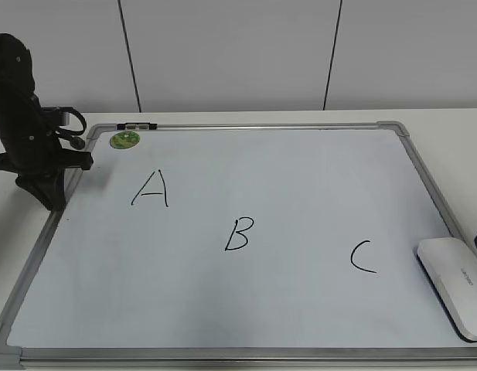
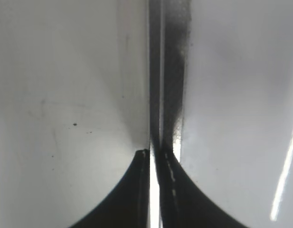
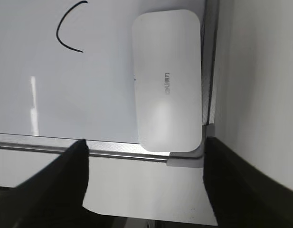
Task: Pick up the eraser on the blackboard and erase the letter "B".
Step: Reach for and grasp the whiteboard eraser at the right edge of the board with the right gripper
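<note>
The blackboard [image 1: 246,317] is a white board in a silver frame that fills the table. The letter "B" [image 1: 240,233] is drawn in black at its middle, between an "A" [image 1: 151,189] and a "C" [image 1: 362,257]. The eraser [image 1: 457,283] is a flat white block at the board's lower right corner; it also shows in the right wrist view [image 3: 167,80]. My right gripper [image 3: 144,149] is open, above the table just outside that corner, apart from the eraser. My left gripper [image 2: 153,154] is shut and empty over the board's left frame [image 2: 167,95].
A round green magnet [image 1: 124,140] and a small black clip [image 1: 137,124] sit at the board's top left. The left arm [image 1: 25,127] stands over the left frame. White table surface [image 1: 454,147] shows right of the board; a wall is behind.
</note>
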Robot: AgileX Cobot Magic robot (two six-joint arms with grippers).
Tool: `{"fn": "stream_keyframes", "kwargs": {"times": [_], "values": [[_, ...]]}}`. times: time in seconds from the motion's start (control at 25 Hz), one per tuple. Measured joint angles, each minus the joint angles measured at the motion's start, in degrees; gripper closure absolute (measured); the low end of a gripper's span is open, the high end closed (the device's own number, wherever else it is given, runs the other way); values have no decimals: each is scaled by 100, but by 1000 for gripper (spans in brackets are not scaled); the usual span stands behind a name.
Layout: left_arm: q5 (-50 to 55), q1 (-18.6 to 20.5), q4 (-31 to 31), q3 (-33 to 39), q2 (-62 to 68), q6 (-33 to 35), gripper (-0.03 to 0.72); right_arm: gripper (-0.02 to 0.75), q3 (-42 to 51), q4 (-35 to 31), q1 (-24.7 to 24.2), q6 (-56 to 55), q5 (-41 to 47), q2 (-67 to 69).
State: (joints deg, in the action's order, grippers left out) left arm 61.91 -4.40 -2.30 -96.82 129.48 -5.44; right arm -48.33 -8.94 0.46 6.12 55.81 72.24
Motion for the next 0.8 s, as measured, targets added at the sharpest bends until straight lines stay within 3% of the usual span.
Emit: {"fn": "stream_keyframes", "kwargs": {"times": [0.36, 0.56, 0.8], "values": [[0, 0, 0, 0, 0, -9, 669, 181, -104, 239, 0, 13, -106, 957], [0, 0, 11, 0, 0, -9, 669, 88, -143, 272, 0, 24, -213, 1344], [0, 0, 11, 0, 0, -9, 669, 66, -301, 282, 0, 24, -336, 1789]]}}
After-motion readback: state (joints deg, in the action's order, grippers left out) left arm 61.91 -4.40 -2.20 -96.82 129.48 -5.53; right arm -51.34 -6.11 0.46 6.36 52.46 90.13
